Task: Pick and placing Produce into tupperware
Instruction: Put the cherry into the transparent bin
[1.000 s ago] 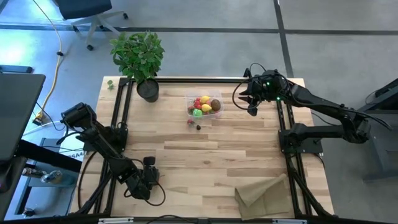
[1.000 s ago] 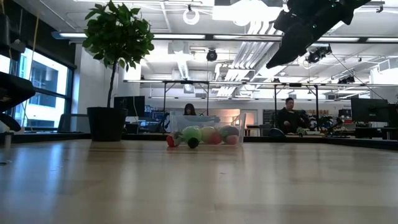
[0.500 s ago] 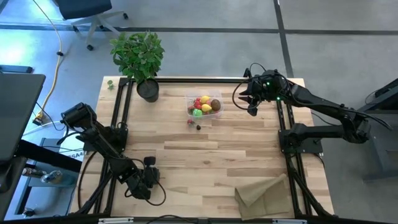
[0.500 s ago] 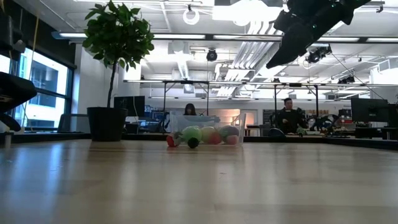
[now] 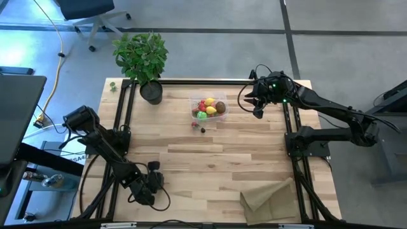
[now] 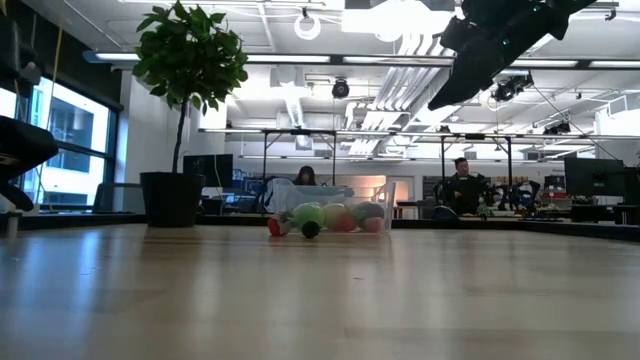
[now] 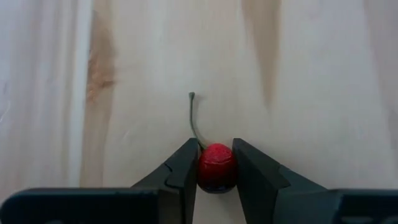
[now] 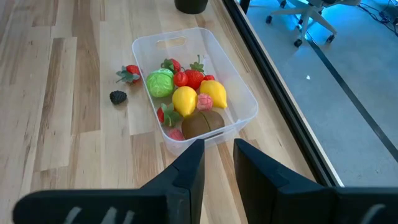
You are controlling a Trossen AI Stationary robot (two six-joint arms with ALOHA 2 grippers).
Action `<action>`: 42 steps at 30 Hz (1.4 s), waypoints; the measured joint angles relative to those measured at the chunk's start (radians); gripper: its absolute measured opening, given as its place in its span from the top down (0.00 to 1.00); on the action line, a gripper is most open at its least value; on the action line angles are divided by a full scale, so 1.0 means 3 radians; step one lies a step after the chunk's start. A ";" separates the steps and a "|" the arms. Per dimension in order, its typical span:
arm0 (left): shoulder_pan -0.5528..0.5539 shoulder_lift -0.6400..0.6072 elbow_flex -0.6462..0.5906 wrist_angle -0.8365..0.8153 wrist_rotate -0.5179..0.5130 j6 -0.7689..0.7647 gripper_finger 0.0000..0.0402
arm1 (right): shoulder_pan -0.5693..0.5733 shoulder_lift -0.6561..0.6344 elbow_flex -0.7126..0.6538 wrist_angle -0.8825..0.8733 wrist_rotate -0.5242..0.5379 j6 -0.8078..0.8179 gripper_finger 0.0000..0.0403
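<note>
The clear tupperware (image 5: 208,108) (image 8: 242,102) stands on the far middle of the table, holding two yellow lemons, a green cabbage (image 8: 160,83), a brown kiwi (image 8: 202,122) and red berries. A strawberry (image 8: 129,74) and a dark berry (image 8: 118,96) lie on the wood beside it. My left gripper (image 5: 149,181) is low at the near left, shut on a red cherry (image 7: 216,167). My right gripper (image 5: 254,105) (image 8: 218,158) hovers high to the right of the tupperware, its fingers a narrow gap apart and empty. My left gripper pinches the cherry's round red body (image 7: 216,177) between its two fingers, one on each side. The green stem (image 7: 193,118) points away from the fingers over the wood. The cherry still rests on the table.
A potted plant (image 5: 143,60) stands at the far left corner. A tan paper bag (image 5: 267,197) lies at the near right edge. Bare wood spreads between the left gripper and the tupperware. People sit in the room behind the table (image 6: 462,185).
</note>
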 joint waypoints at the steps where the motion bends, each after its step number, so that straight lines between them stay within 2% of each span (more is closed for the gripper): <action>1: 0.0000 0.0006 0.0035 -0.0002 0.0010 0.0017 0.79 | 0.0001 0.0000 0.0000 0.0000 0.0000 -0.0001 0.81; 6: 0.0069 0.0005 0.0270 0.0021 -0.0111 0.0230 0.78 | 0.0001 0.0000 0.0000 0.0001 -0.0001 0.0000 0.81; 11: 0.0329 0.0001 0.0657 0.0020 -0.0217 0.0704 0.78 | 0.0000 0.0000 0.0000 0.0000 0.0000 0.0000 0.81; 26: 0.1508 -0.0010 0.2490 0.0001 -0.0342 0.3198 0.78 | 0.0000 0.0000 0.0000 0.0001 0.0000 0.0000 0.81; 32: 0.2076 -0.0014 0.3073 -0.0218 -0.0340 0.3832 0.78 | 0.0000 0.0001 0.0000 0.0000 0.0000 0.0000 0.81; 35: 0.2387 -0.0017 0.3202 -0.0349 -0.0234 0.3983 0.78 | 0.0001 0.0001 0.0000 0.0000 -0.0001 0.0000 0.81; 42: 0.3185 0.0092 0.3205 -0.0724 0.0443 0.3961 0.78 | 0.0001 0.0000 0.0000 0.0000 -0.0001 -0.0001 0.81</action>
